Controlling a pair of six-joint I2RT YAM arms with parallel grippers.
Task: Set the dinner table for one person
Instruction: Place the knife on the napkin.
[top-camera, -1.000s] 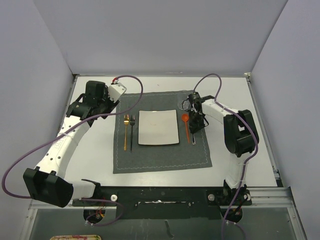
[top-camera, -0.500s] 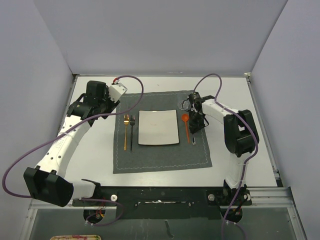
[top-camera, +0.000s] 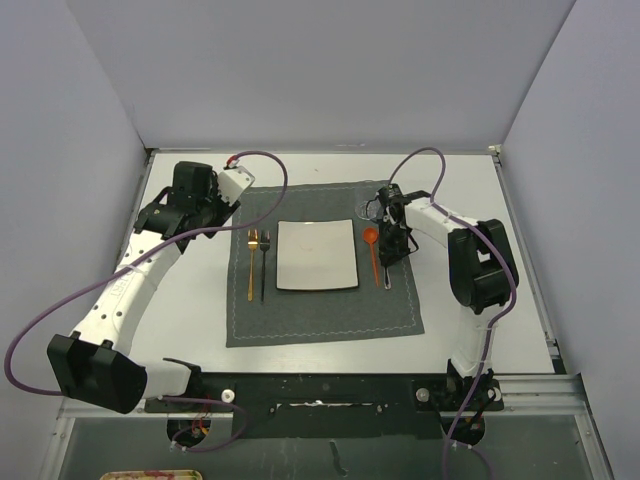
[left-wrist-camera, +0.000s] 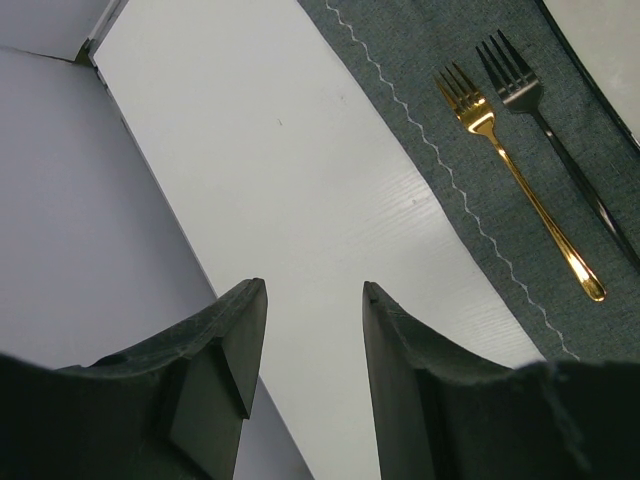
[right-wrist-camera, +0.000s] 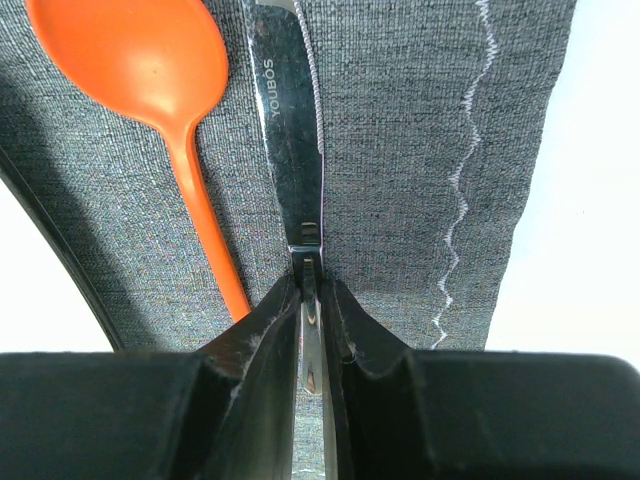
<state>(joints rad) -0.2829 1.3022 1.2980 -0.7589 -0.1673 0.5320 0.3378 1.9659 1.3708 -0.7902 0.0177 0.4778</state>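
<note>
Nearly set: gold fork (top-camera: 251, 262) and black fork (top-camera: 265, 262) left of plate (top-camera: 317, 254), orange spoon (top-camera: 373, 250) right of it, right hand (right-wrist-camera: 310, 292) pinching knife (right-wrist-camera: 293, 130) farther right of plate, not yet released; left hand (left-wrist-camera: 305, 350) spread, empty.

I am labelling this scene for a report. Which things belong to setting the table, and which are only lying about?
Belong to the job: dinner table, grey placemat, square plate, gold fork, black fork, orange spoon, knife gripped in the right claw.

Only lying about: purple cables of the arms; left claw, open over bare table.
</note>
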